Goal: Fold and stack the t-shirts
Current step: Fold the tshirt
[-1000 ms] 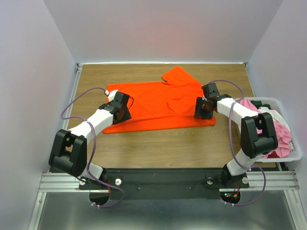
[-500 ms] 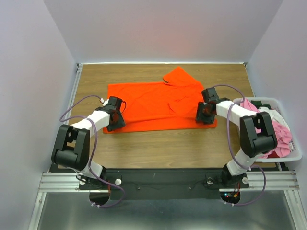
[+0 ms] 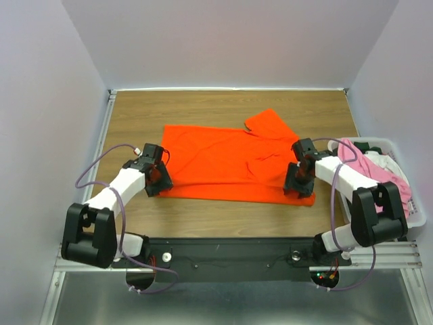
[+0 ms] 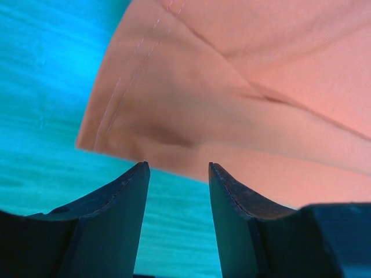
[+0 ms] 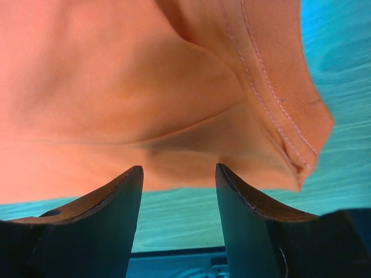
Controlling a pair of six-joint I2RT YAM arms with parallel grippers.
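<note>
Two-arm view | orange t-shirt (image 3: 223, 162) lay spread on table (image 3: 203, 108) | left gripper (image 4: 177, 168), jaws apart, at its near-left hem | right gripper (image 5: 178, 169), jaws apart, at near-right hem

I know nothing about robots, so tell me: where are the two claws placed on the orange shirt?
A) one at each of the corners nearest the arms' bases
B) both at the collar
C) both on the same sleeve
A: the left gripper sits at the near left corner of the orange t-shirt, and the right gripper at its near right corner.
</note>
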